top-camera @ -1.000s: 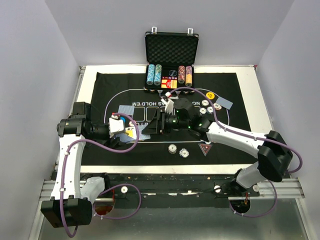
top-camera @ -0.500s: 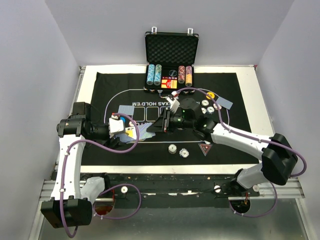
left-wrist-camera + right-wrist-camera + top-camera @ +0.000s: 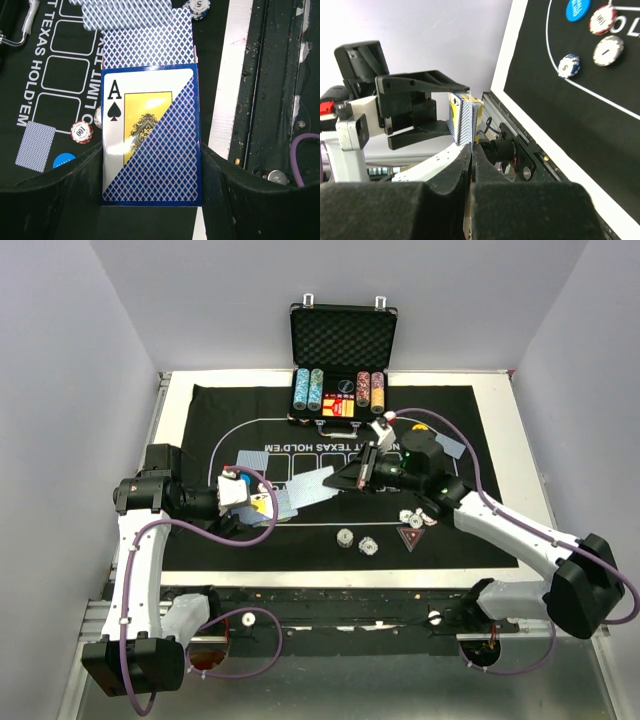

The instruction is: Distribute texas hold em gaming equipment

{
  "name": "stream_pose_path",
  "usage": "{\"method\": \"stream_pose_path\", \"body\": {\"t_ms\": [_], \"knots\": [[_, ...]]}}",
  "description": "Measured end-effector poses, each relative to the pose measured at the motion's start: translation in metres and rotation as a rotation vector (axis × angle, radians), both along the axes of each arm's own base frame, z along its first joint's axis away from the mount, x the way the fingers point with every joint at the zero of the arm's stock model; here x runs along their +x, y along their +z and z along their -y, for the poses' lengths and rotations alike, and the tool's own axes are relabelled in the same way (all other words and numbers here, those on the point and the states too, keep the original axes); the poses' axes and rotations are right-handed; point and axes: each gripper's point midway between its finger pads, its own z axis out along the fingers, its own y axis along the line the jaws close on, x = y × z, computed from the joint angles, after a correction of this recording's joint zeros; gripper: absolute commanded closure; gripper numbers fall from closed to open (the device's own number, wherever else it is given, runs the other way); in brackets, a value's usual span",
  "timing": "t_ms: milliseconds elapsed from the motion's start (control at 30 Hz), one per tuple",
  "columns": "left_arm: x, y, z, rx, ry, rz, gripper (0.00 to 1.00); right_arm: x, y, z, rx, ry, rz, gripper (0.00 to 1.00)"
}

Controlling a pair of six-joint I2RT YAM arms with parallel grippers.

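Note:
My left gripper [image 3: 258, 502] is shut on a blue deck box [image 3: 150, 135] printed with an ace of spades. Blue-backed cards [image 3: 147, 47] stick out of the box's far end. My right gripper [image 3: 350, 476] is shut on a few blue-backed playing cards [image 3: 312, 485], which stretch from its jaws toward the deck. In the right wrist view those cards show edge-on, as a thin line between the pressed fingers [image 3: 450, 175]. Two poker chips [image 3: 345, 537] lie near the mat's front edge, and a few more [image 3: 408, 519] sit above the red triangular marker [image 3: 411, 537].
The open black case [image 3: 342, 350] with chip rows stands at the back. Single cards lie on the mat at back left [image 3: 255, 458] and right [image 3: 447, 447]. A yellow button [image 3: 421, 429], a blue button [image 3: 64, 161] and a 100 chip [image 3: 82, 131] also lie on the mat.
My right gripper has shut on a few cards at the deck and moved right, drawing the cards out. The left arm has held still with the box.

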Motion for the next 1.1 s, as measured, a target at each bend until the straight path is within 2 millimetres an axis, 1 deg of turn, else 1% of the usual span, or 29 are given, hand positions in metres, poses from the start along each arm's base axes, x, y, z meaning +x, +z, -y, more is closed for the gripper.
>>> {"method": "stream_pose_path", "body": {"t_ms": [133,267,333,433,533,733,800,1000,1100], "knots": [[0.001,0.001,0.0,0.0,0.0,0.005,0.53,0.016,-0.004,0.023,-0.01,-0.065,-0.01,0.99],[0.001,0.004,0.0,0.001,0.0,0.012,0.53,0.034,-0.021,0.055,-0.043,-0.145,-0.043,0.99],[0.002,0.004,0.0,0.001,0.0,0.014,0.53,0.04,-0.032,0.068,-0.056,-0.18,-0.067,0.99],[0.002,0.004,0.0,0.001,0.0,0.014,0.53,0.034,-0.043,0.07,-0.063,-0.161,-0.102,0.99],[0.002,0.004,0.0,0.0,0.0,0.014,0.53,0.027,-0.046,0.068,-0.056,-0.136,-0.127,0.99],[0.002,0.004,0.0,0.0,0.0,0.014,0.53,0.023,-0.033,0.065,-0.008,-0.108,-0.128,0.99],[0.002,0.004,0.0,0.0,0.0,0.014,0.53,0.021,-0.023,0.064,0.021,-0.099,-0.122,0.99],[0.001,0.005,0.001,-0.005,-0.002,0.014,0.53,0.016,0.019,0.059,0.121,-0.066,-0.066,0.99],[0.001,0.005,0.001,-0.008,-0.003,0.014,0.53,0.01,0.029,0.052,0.145,-0.041,-0.054,0.99]]}}
